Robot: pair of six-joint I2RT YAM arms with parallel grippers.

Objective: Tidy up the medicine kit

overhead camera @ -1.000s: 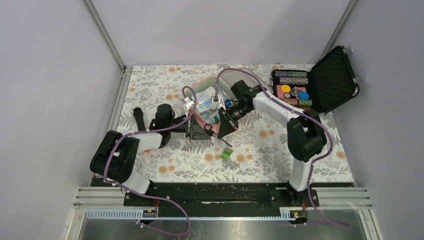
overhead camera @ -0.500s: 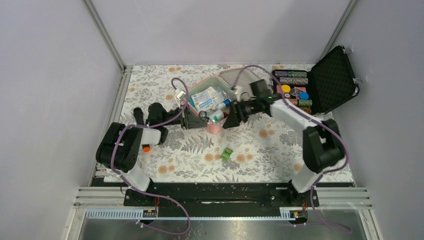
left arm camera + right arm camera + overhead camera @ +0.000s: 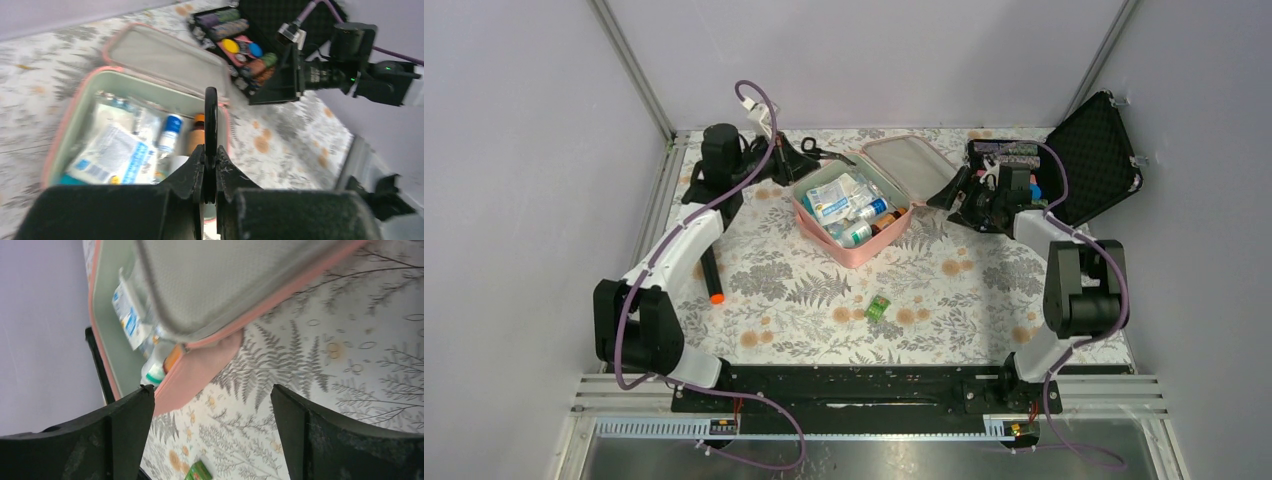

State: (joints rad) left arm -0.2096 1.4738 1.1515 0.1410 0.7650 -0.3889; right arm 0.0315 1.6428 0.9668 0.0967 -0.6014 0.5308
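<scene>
Top external: kit [image 3: 855, 256] near left tool [image 3: 808, 156] holding scissors [image 3: 829, 154].

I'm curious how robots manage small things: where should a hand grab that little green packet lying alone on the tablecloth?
Probably pinch the green packet across its long edges, straight down from above: it lies flat, askew, with bare cloth all around.

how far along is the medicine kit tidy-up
Done: the pink soft zippered medicine kit lies open, with white packets and small bottles already inside. In hand: the left gripper is shut on a thin black looped tool, possibly scissors, held outside the kit; the right gripper is open and empty. Left: a small green packet lies on the floral table, and the grey-lined lid is open.
</scene>
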